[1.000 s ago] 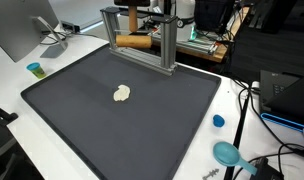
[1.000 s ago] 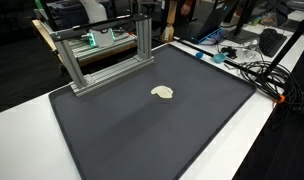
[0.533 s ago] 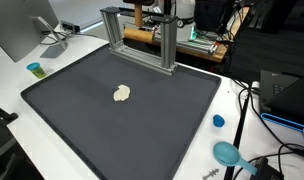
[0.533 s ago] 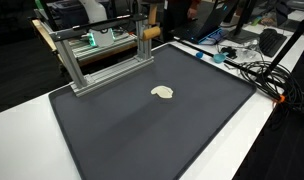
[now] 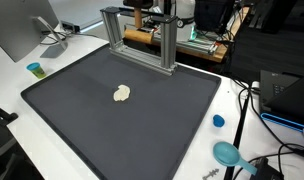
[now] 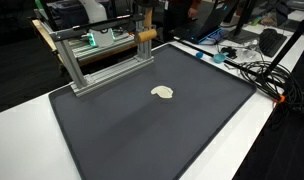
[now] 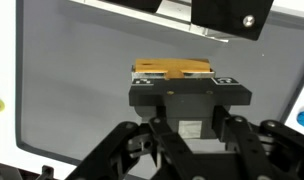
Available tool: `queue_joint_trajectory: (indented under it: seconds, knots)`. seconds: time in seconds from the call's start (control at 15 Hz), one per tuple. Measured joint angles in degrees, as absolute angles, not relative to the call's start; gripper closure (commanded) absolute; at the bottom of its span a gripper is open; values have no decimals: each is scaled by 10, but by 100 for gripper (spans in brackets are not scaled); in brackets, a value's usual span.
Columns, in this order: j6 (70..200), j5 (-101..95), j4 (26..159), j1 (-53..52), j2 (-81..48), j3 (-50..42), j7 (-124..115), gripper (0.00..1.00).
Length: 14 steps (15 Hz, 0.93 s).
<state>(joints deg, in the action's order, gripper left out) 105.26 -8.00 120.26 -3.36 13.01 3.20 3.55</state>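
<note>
A dark mat [image 5: 122, 125] lies on a white table in a busy room full of desks and cables.
A metal frame [image 5: 173, 48] stands at the back edge of the mat. The claw [image 7: 180, 82] is clenched on a wooden bar [image 7: 172, 69] and holds it right by the frame, up off the mat. A small pale lump [image 5: 121, 94] lies on the mat, well in front of the frame. A little blue cup [image 5: 34, 69] sits off the mat, far from the frame.
</note>
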Motion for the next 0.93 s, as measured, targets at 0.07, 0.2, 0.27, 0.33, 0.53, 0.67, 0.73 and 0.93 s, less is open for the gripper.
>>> queue_joint_trajectory:
  seconds: [0.07, 0.2, 0.27, 0.33, 0.53, 0.67, 0.73, 0.93]
  knots:
    - [1053, -79, 1204, -32, 131, 28, 35, 79]
    - [1078, -70, 1218, -30, 141, 16, 47, 79]
    - [1097, -62, 1229, -29, 149, 10, 54, 79]
    - [1116, -53, 1243, -29, 160, 6, 60, 79]
    - [1135, -51, 1283, -30, 196, 8, 61, 79]
    - [1124, -56, 1313, -30, 223, 15, 50, 79]
    - [1114, -59, 1328, -30, 239, 19, 40, 79]
    - [1092, -63, 1371, -26, 284, 25, -2, 54]
